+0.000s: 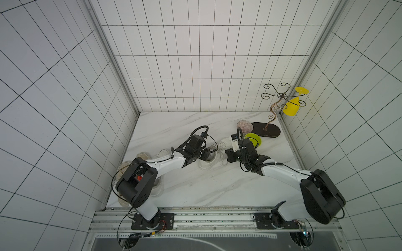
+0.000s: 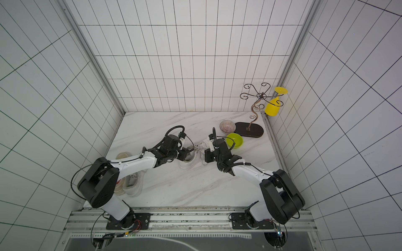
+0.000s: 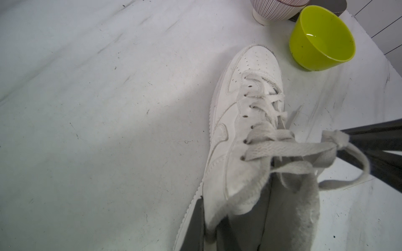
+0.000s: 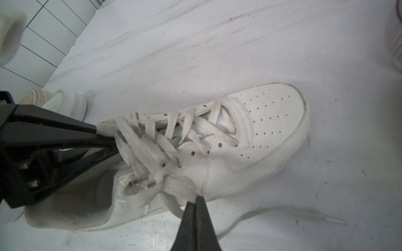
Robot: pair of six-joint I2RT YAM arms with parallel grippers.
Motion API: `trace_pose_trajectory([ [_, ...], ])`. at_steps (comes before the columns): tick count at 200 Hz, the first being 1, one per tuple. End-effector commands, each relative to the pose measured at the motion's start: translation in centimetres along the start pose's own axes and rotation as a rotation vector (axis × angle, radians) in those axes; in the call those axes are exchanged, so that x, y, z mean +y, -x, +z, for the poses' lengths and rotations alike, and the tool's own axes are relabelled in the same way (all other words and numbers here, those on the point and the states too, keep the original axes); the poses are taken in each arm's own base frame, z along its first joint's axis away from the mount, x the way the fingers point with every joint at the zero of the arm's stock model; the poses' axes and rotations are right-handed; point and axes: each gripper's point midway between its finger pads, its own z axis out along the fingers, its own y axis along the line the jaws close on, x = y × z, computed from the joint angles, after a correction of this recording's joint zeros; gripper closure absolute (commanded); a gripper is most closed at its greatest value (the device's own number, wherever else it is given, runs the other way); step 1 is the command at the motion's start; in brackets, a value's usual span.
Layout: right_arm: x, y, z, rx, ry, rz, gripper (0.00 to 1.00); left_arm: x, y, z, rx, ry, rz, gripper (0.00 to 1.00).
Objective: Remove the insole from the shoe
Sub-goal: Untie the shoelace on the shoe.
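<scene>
Two clamps hold: left end effector (image 4: 113,141) on the shoe (image 4: 250,152) collar, right end effector (image 4: 197,198) on its lace (image 4: 148,150). Centred, the shoe has open surface (image 1: 206,187) at 6 o'clock and a green bowl (image 3: 309,58) near at 2 o'clock; the insole (image 4: 103,191) sits inside.

Laces (image 4: 152,147) and left gripper (image 4: 114,141) across shoe (image 4: 261,130) mouth; green bowl (image 3: 322,37) near toe; bare tabletop (image 4: 217,54) alongside.

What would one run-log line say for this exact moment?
left tool: shut on shoe collar | right tool: shut on shoelace | shoe: upright on table | insole: not in sight
</scene>
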Motion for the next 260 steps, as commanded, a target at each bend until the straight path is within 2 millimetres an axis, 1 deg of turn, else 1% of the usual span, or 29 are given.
trace_pose_trajectory([
  [1,-1.1,-0.6,-0.9,-0.011,-0.066,0.017,1.0,0.3,1.5,0.0,-0.039,0.018,-0.03,1.0],
  [21,-1.9,-0.4,-1.5,-0.029,-0.105,0.043,1.0,1.5,1.5,0.0,-0.039,0.047,-0.07,1.0],
  [47,-3.4,-0.1,-2.4,-0.056,-0.161,0.094,1.0,3.0,1.4,-0.1,-0.04,0.087,-0.114,1.0],
  [60,-4.1,0.0,-2.7,-0.068,-0.181,0.121,1.0,3.3,1.4,-0.1,-0.04,0.092,-0.121,1.0],
  [79,-4.8,0.1,-3.0,-0.077,-0.19,0.146,1.0,2.9,1.6,-0.3,-0.046,0.072,-0.117,1.0],
  [87,-4.5,0.2,-2.9,-0.075,-0.168,0.139,1.0,2.6,1.6,-0.3,-0.05,0.056,-0.112,1.0],
  [95,-3.5,0.3,-2.6,-0.067,-0.11,0.112,1.0,2.4,1.7,-0.4,-0.053,0.045,-0.109,1.0],
  [106,-2.0,-0.1,-1.9,-0.022,-0.032,0.08,1.0,1.9,1.8,-0.4,-0.055,0.022,-0.099,1.0],
  [118,-1.3,-0.8,-1.1,0.025,-0.006,0.067,1.0,1.3,1.9,-0.5,-0.058,-0.003,-0.081,1.0],
  [131,-0.9,-1.3,-0.4,0.045,0.0,0.049,0.8,0.4,1.8,-0.3,-0.052,-0.028,-0.05,1.0],
  [138,-0.7,-1.5,-0.1,0.048,0.008,0.041,0.75,-0.2,1.7,-0.3,-0.049,-0.038,-0.034,1.0],
  [144,-0.6,-1.6,0.1,0.051,0.011,0.036,0.73,-0.6,1.6,-0.2,-0.046,-0.044,-0.02,1.0],
  [165,-0.5,-2.0,0.8,0.059,0.013,0.028,0.72,-1.5,1.5,0.0,-0.034,-0.064,0.005,1.0],
  [182,-0.1,-2.0,1.3,0.061,0.029,0.011,0.71,-1.7,1.3,0.2,-0.025,-0.074,0.006,1.0],
  [207,0.3,-1.3,1.6,0.044,0.028,-0.011,0.68,-2.0,1.1,0.4,-0.015,-0.094,0.014,1.0],
  [236,-0.1,-0.6,1.6,0.026,-0.003,-0.022,0.68,-2.2,1.1,0.4,-0.011,-0.102,0.02,1.0],
  [260,-0.2,-0.1,1.5,0.01,-0.016,-0.025,0.65,-2.4,0.9,0.5,-0.004,-0.11,0.022,1.0],
])
